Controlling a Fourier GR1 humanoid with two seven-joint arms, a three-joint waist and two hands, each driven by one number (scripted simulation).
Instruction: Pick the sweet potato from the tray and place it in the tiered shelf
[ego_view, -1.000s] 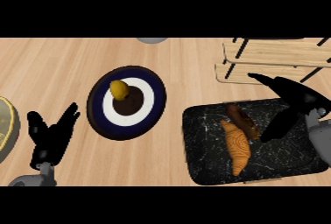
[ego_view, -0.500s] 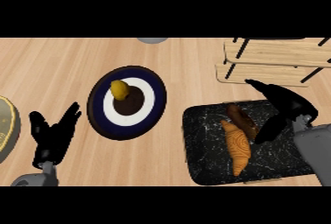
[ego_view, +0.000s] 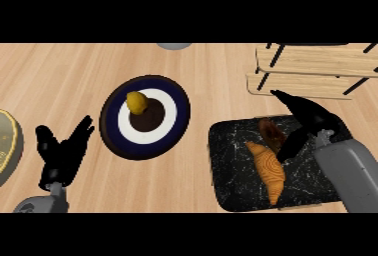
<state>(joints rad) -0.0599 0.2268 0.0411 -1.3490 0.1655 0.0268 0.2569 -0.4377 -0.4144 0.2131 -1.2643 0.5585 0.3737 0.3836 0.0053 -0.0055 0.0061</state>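
Fingers (ego_view: 284, 99) of my right hand (ego_view: 314, 117) are stretched out straight, released, holding nothing, thumb hanging down over the tray (ego_view: 229, 165). That hand hovers above the tray's far edge, just in front of the shelf (ego_view: 310, 75). Sweet potato (ego_view: 272, 134) lies on the tray, dark brown, right beside my thumb, touching the croissant (ego_view: 267, 170) next to it. Left hand (ego_view: 63, 152) rests open at the lower left, fingers up. Between the hands, a blue plate (ego_view: 118, 117) carries a yellow lemon (ego_view: 136, 101).
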